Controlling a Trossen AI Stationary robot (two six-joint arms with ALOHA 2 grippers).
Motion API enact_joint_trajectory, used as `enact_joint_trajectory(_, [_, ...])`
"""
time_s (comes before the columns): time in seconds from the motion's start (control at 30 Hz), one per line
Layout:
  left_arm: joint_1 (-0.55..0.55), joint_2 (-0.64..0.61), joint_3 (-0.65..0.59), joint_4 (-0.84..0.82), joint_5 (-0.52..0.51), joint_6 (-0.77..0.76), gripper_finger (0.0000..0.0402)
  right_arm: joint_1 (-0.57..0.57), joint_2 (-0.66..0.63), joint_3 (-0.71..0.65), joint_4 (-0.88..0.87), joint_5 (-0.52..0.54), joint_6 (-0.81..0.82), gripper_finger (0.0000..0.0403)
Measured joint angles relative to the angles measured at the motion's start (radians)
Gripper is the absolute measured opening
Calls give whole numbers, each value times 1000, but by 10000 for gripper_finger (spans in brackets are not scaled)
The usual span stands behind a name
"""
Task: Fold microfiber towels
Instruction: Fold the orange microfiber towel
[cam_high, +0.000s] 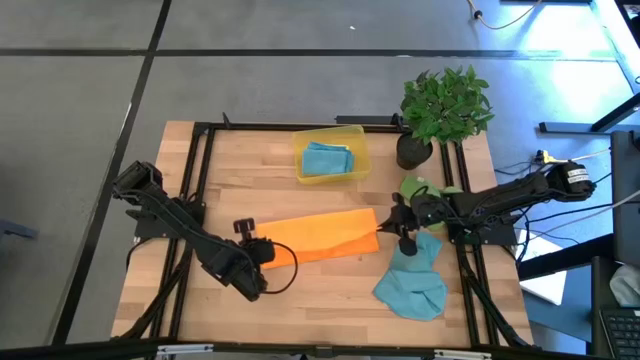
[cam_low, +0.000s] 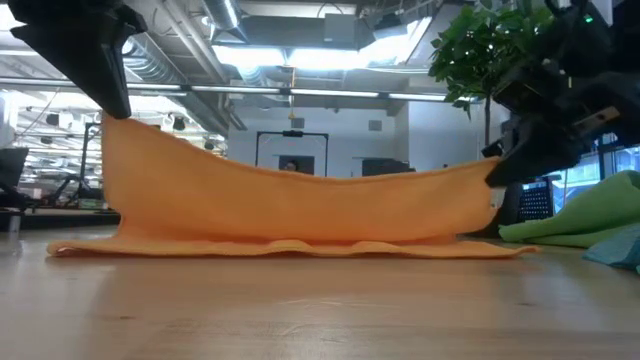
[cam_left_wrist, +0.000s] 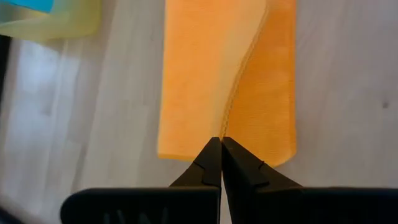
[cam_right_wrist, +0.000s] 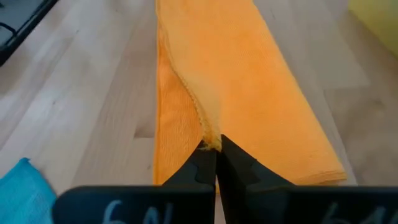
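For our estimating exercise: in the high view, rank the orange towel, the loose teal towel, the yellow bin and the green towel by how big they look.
1. orange towel
2. loose teal towel and yellow bin, too alike to rank
3. green towel, partly hidden

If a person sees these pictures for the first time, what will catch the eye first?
The long orange microfiber towel at the table's middle, held up at each end by the left gripper and the right gripper, both shut on its edge. A crumpled teal-blue towel lies near the front right, and another sits in the translucent yellow plastic bin at the back.
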Motion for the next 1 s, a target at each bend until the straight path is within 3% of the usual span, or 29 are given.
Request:
enact_joint_trajectory(0.2, [5, 0, -68, 83, 76, 1, 0, 0, 0, -47, 45, -15, 25, 5])
enact_joint_trajectory(0.57, [0, 0, -120, 90, 95, -28, 0, 13, 0, -49, 68, -79, 85, 14])
enact_joint_trajectory(1.0, [0, 0, -120, 149, 171, -46, 0, 13, 0, -49, 67, -106, 76, 149])
